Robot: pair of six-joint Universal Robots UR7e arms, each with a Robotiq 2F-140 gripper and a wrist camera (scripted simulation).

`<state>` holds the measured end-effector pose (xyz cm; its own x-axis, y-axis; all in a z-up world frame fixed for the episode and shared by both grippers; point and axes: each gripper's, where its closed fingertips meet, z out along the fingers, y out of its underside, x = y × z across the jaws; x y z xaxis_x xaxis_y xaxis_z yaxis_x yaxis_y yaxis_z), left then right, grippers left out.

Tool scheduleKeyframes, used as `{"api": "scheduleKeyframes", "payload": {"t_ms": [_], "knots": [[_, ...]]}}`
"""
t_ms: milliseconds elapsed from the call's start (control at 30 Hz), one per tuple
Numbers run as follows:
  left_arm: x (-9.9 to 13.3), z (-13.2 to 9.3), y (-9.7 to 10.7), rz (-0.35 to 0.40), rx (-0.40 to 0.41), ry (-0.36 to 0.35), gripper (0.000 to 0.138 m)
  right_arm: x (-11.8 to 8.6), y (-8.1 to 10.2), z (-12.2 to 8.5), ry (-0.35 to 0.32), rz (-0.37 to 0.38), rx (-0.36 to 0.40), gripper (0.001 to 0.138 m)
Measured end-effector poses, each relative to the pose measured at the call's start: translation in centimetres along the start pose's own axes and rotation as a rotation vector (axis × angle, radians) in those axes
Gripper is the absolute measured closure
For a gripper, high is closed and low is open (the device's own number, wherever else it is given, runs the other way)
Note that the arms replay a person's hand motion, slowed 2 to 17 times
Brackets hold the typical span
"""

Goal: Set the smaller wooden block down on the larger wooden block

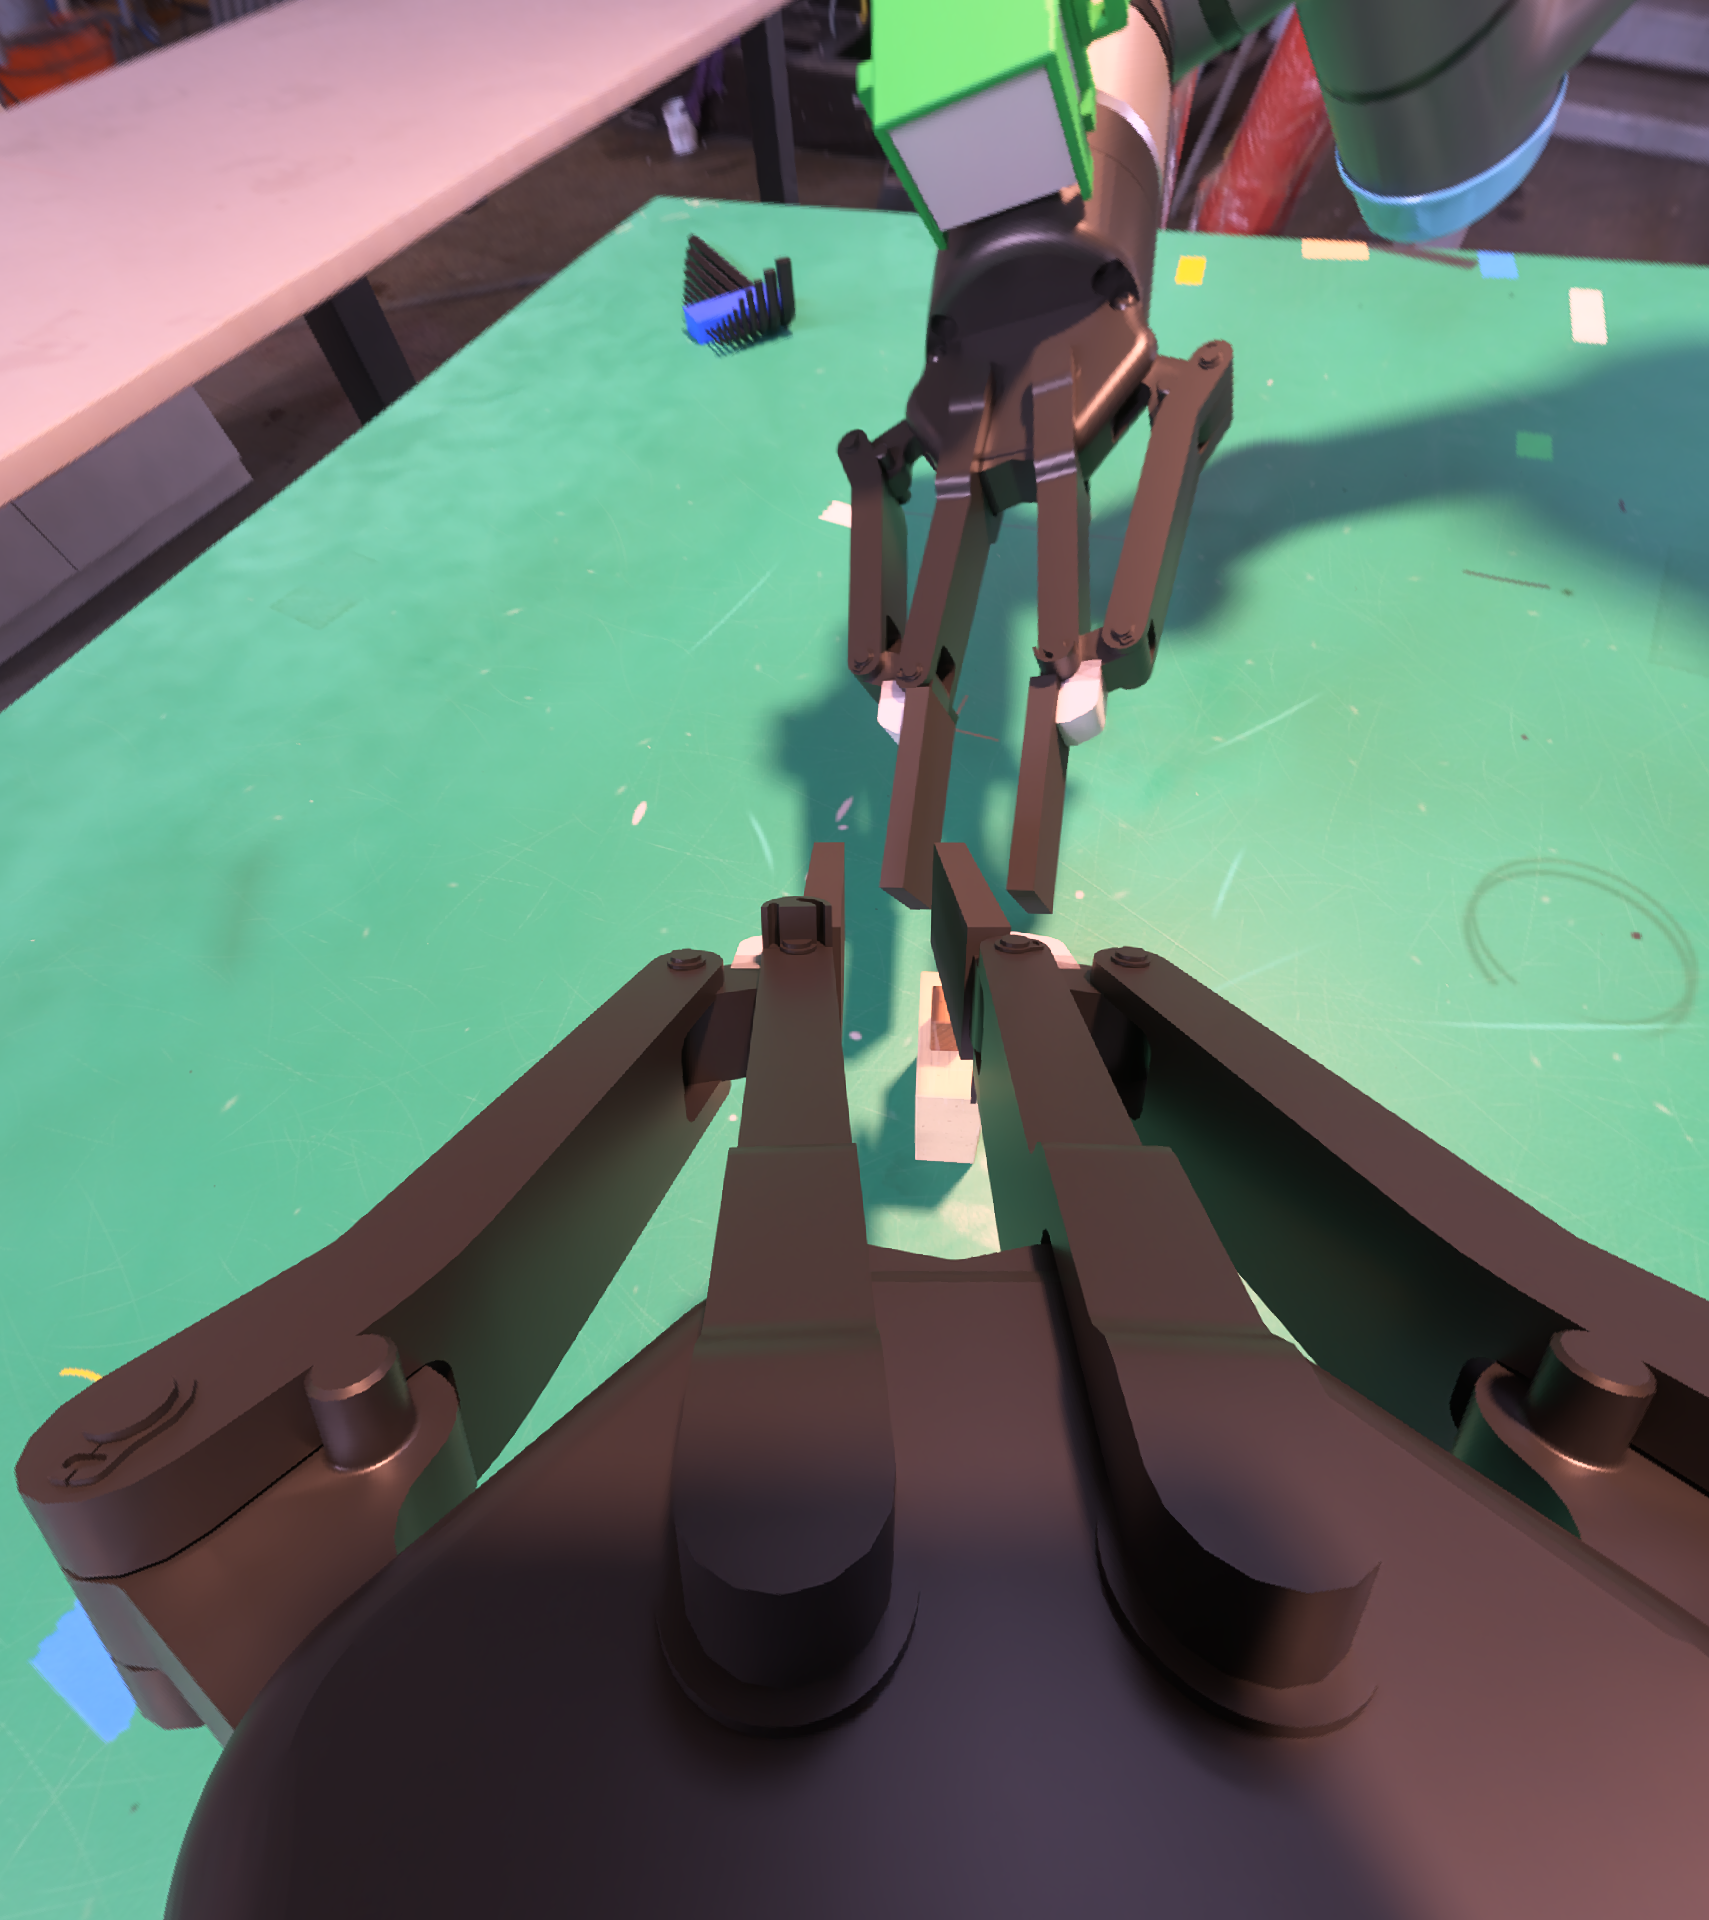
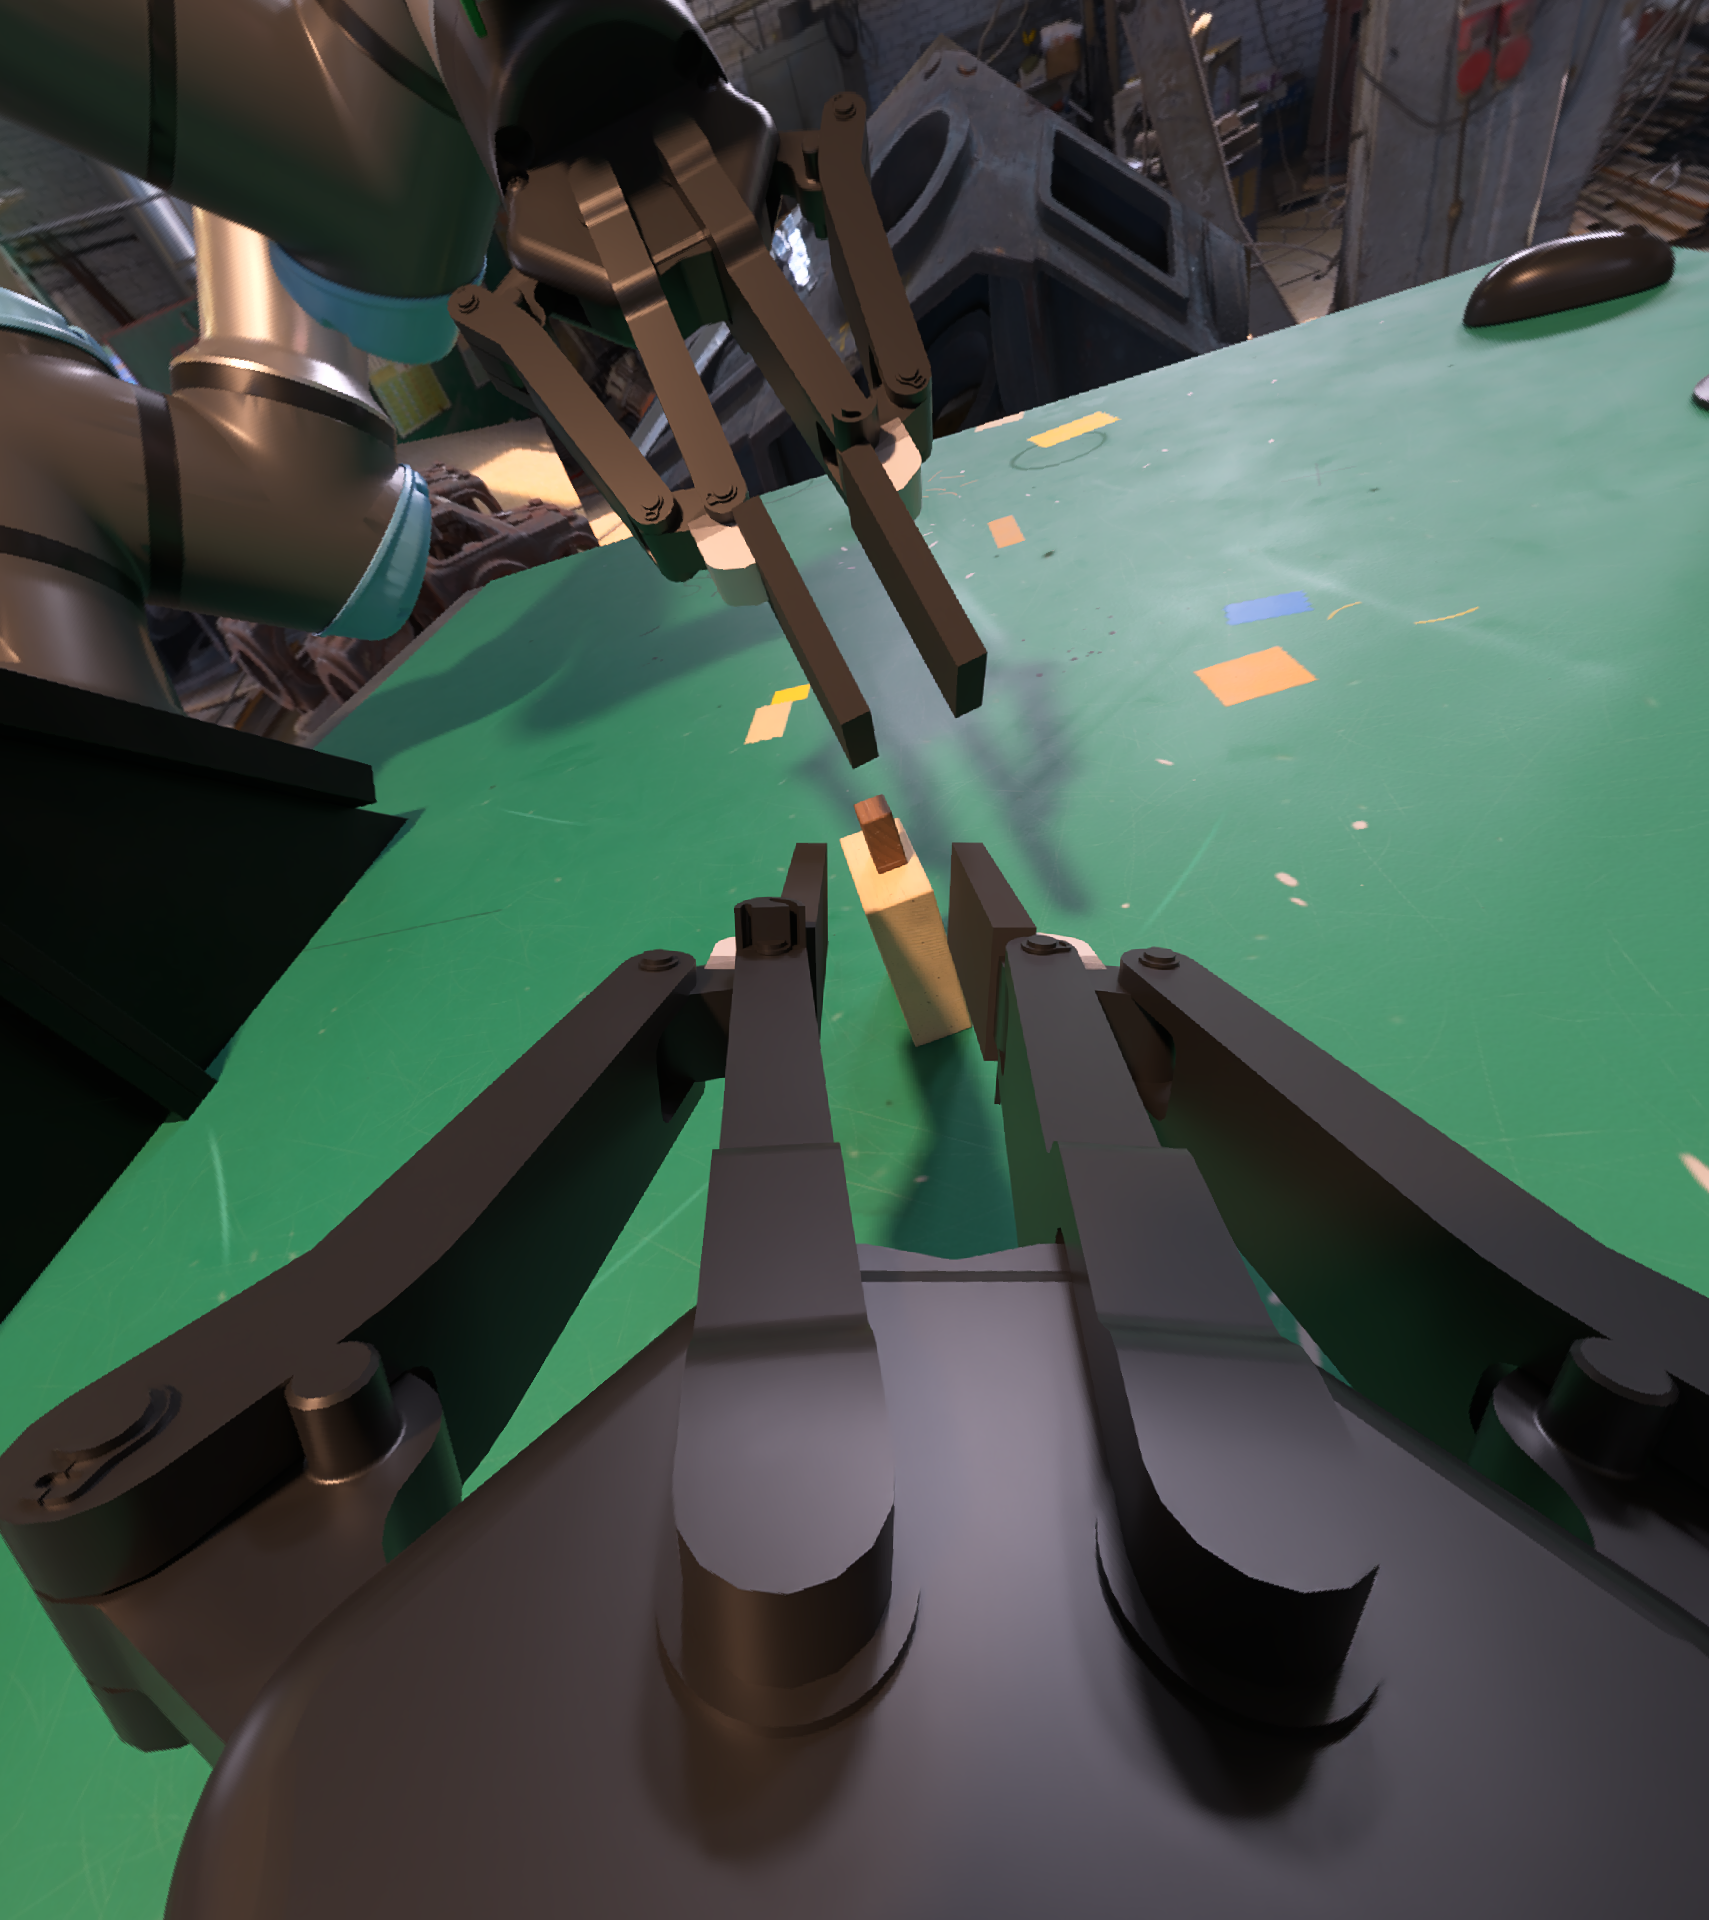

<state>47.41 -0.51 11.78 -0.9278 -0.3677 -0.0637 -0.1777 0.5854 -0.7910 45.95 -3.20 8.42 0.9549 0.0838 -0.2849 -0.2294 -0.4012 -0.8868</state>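
**Small block rested on the large one, both end effectors spread**

The smaller wooden block (image 2: 881, 833), dark brown, sat on the top face of the larger wooden block (image 2: 907, 935), a pale upright piece that stood on the green table (image 2: 1452, 935). The right end effector (image 2: 886, 883) had its fingers parted on either side of the pale block, apparently not touching it, though that view was too foreshortened to be sure. The left end effector (image 2: 917, 717) hung above the stack with its fingers apart and nothing between them.

Both blocks looked rigid and light, with flat, fairly grippy wooden faces (a pinch across two opposite sides would suit either). The small one probably offered little surface, so a centred hold mattered. The tall block's narrow footing made it likely to topple from a sideways knock.

The table lay open around the stack; a black hex key set (image 1: 738, 301) stood well apart. The tightest room was between the two end effectors themselves.
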Motion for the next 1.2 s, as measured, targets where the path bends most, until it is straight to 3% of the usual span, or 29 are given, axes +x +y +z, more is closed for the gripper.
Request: {"api": "scheduleKeyframes", "payload": {"t_ms": [533, 1200], "knots": [[-2.6, -0.9, 0.5, -0.074, 0.214, -0.086, 0.116, 0.3, 0.0, -0.7, 0.131, -0.03, 0.005, 0.105], [-5.2, -1.2, 2.3, -0.143, 0.262, -0.128, 0.115, -0.7, 0.4, -1.2, 0.314, 0.007, 0.006, 0.097]]}}
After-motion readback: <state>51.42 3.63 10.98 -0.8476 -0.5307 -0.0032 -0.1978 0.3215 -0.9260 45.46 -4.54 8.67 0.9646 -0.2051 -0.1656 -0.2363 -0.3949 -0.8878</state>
